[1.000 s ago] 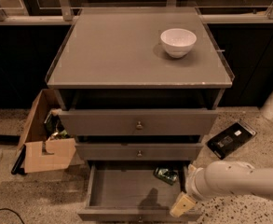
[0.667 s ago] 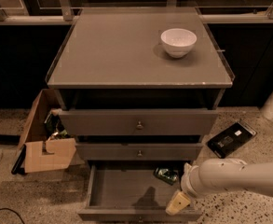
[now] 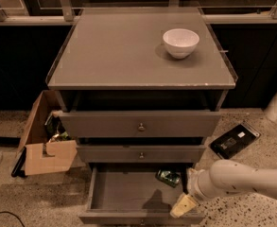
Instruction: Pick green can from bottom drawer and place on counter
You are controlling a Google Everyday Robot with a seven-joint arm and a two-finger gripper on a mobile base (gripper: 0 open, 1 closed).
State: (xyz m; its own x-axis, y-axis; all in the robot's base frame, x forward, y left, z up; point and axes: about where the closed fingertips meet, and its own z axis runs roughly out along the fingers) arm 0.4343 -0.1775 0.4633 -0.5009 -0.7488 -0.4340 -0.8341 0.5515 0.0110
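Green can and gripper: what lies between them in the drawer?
Nothing: in the camera view only bare bottom drawer floor separates the green can from the gripper, which is over the drawer's front right corner.

A white bowl (image 3: 180,42) sits on top of the grey cabinet (image 3: 213,100), near the back right side. The top drawer (image 3: 105,123) and the middle drawer (image 3: 109,153) each have a small round knob. A brown cardboard box (image 3: 46,148) stands open on the speckled floor (image 3: 251,212), just left of the cabinet, with some things inside. A flat black device (image 3: 235,140) lies on the floor to the right. The gripper (image 3: 183,206) is low down, left of and below that device.
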